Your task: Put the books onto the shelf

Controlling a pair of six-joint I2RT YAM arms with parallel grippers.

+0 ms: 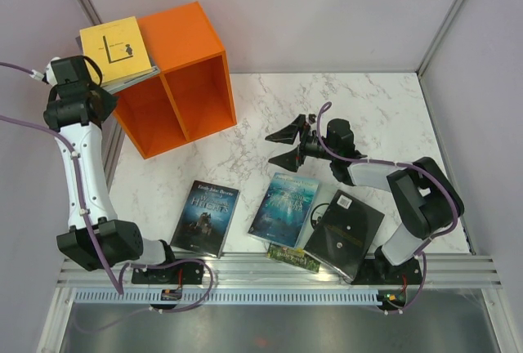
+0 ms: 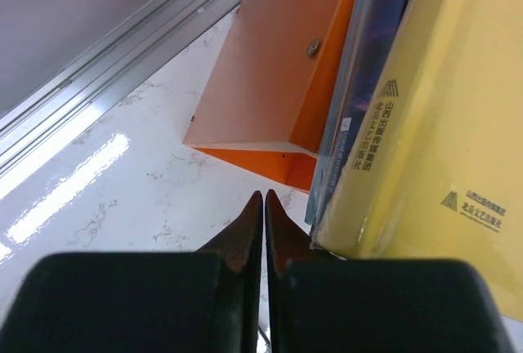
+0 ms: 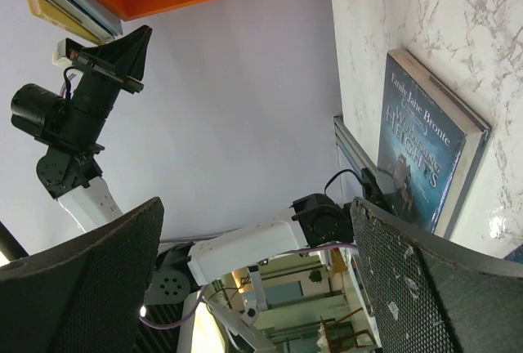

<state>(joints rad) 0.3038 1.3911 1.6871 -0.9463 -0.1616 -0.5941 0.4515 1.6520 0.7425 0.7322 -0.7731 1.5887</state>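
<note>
Shows the left gripper (image 2: 263, 206) at ten o'clock, fingertips pressed together on nothing, seemingly squaring the stack topped by the yellow book (image 1: 114, 45) atop the orange shelf (image 1: 184, 51) at its left end, and the right gripper (image 1: 283, 145) mid-table with fingers spread wide, presumably ready for the next pickup. Finds four more lying flat on the marble table (image 1: 376, 108): a dark blue book (image 1: 204, 216) at seven o'clock, a teal book (image 1: 283, 208) at six, a black book (image 1: 347, 234) and a half-covered green-gold book (image 1: 292, 256) at five.

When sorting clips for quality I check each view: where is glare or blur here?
Left wrist: bright glare streaks on the table. Right wrist: close fingers soft, book title readable. Top external: even light, soft shadows.
</note>
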